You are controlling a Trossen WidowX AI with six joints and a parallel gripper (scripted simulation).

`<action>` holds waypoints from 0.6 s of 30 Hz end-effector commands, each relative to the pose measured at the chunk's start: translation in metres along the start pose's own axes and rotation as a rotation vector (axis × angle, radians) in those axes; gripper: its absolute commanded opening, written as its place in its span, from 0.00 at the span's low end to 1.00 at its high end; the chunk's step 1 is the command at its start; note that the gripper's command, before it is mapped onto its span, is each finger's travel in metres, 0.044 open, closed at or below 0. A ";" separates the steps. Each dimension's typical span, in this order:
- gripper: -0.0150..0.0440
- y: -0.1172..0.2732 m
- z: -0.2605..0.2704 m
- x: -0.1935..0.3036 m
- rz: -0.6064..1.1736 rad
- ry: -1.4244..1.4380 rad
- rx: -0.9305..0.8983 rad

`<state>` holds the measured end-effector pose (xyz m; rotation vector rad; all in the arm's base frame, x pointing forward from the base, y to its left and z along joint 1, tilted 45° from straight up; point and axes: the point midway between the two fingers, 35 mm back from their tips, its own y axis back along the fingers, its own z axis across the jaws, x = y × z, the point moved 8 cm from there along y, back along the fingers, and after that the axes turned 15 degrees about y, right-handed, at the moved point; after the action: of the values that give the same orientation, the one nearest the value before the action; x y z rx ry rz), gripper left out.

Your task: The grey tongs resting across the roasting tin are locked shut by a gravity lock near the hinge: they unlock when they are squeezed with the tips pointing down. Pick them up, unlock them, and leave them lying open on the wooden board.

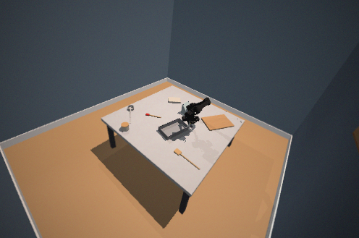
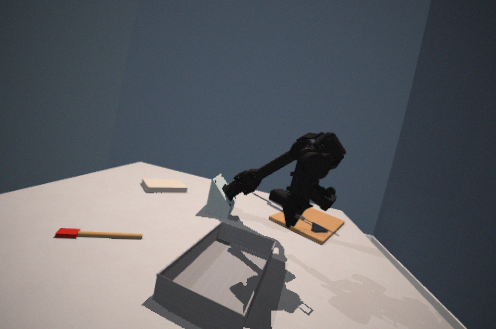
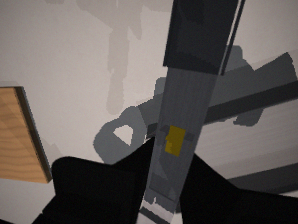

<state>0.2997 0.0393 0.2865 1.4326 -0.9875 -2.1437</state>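
Note:
The grey tongs (image 2: 307, 221) (image 3: 187, 100) are off the roasting tin (image 1: 163, 134) (image 2: 192, 302) (image 3: 267, 97) and held in the air. My gripper (image 1: 189, 121) (image 2: 291, 218) (image 3: 166, 143) is shut on them. In the wrist view the tongs run up between the fingers, with a yellow mark at the grip and a dark end at the top; their arms look close together. Whether the lock is released cannot be told. In the exterior view they slope down to the right, in front of the wooden board (image 1: 217, 122) (image 2: 336, 221) (image 3: 15, 135). Height above it is unclear.
A pale green block (image 2: 216, 202) stands by the arm's base. A cream block (image 1: 174, 100) (image 2: 165, 187) lies at the back. A red-headed spatula (image 1: 153, 116) (image 2: 100, 234), a wooden turner (image 1: 189, 160), a jar (image 1: 124, 126) and a whisk-like tool (image 1: 130, 113) are farther off.

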 end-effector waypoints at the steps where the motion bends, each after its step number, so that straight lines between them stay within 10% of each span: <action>1: 0.00 0.003 0.009 -0.006 -0.007 0.147 0.000; 18: 0.00 0.013 0.047 -0.026 -0.027 0.835 0.003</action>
<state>0.2716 0.0610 0.3183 1.9990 -0.6810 -1.4190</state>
